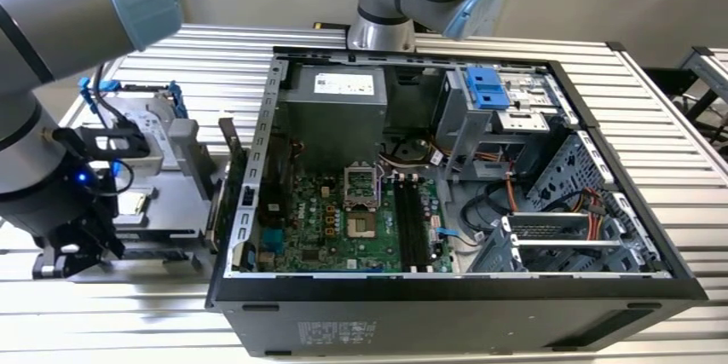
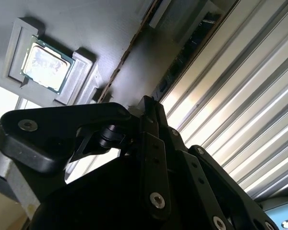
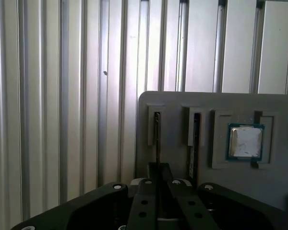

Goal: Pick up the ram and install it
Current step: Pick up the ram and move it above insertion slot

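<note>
The ram (image 3: 157, 136) stands on edge in a slot of the grey holder tray (image 3: 182, 103), seen as a thin dark line. It runs straight down between the fingertips of my gripper (image 3: 159, 173), which looks shut on the ram while the stick still sits in its slot. In the second wrist view the ram (image 2: 124, 53) shows as a thin brownish edge leading to the gripper (image 2: 147, 109). In the exterior view my gripper (image 1: 71, 249) hangs low over the tray (image 1: 170, 210), on that view's left beside the open computer case (image 1: 455, 296). The long black memory slots (image 1: 412, 223) lie on the green motherboard.
A second stick (image 3: 196, 143) stands in the neighbouring slot, and a square silver processor (image 3: 246, 142) lies in a recess beyond it. A hard drive in a blue bracket (image 1: 136, 117) sits behind the tray. The case wall (image 1: 245, 193) rises between tray and motherboard. Ribbed metal table (image 3: 62, 96) surrounds everything.
</note>
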Action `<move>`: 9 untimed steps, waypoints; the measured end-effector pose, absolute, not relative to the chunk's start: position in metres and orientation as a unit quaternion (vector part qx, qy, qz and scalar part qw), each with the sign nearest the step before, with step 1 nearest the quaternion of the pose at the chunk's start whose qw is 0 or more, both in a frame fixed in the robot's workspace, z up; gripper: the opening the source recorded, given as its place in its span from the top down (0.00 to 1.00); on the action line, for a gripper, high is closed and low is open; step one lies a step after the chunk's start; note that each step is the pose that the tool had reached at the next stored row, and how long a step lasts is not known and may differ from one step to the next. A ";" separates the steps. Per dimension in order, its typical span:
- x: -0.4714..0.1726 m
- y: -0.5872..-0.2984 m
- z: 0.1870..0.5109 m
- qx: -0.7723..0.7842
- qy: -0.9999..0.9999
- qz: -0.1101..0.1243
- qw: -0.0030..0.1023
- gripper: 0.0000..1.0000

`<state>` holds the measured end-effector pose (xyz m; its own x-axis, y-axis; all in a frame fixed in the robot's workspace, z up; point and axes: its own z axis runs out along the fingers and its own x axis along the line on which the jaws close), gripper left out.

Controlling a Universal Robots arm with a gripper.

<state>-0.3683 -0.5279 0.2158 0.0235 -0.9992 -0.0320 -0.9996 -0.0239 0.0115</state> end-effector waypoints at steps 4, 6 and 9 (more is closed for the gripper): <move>-0.368 -0.528 0.220 -0.715 0.699 0.015 0.007 1.00; -0.368 -0.528 0.223 -0.715 0.699 0.015 0.007 1.00; -0.368 -0.528 0.226 -0.715 0.699 0.015 0.007 1.00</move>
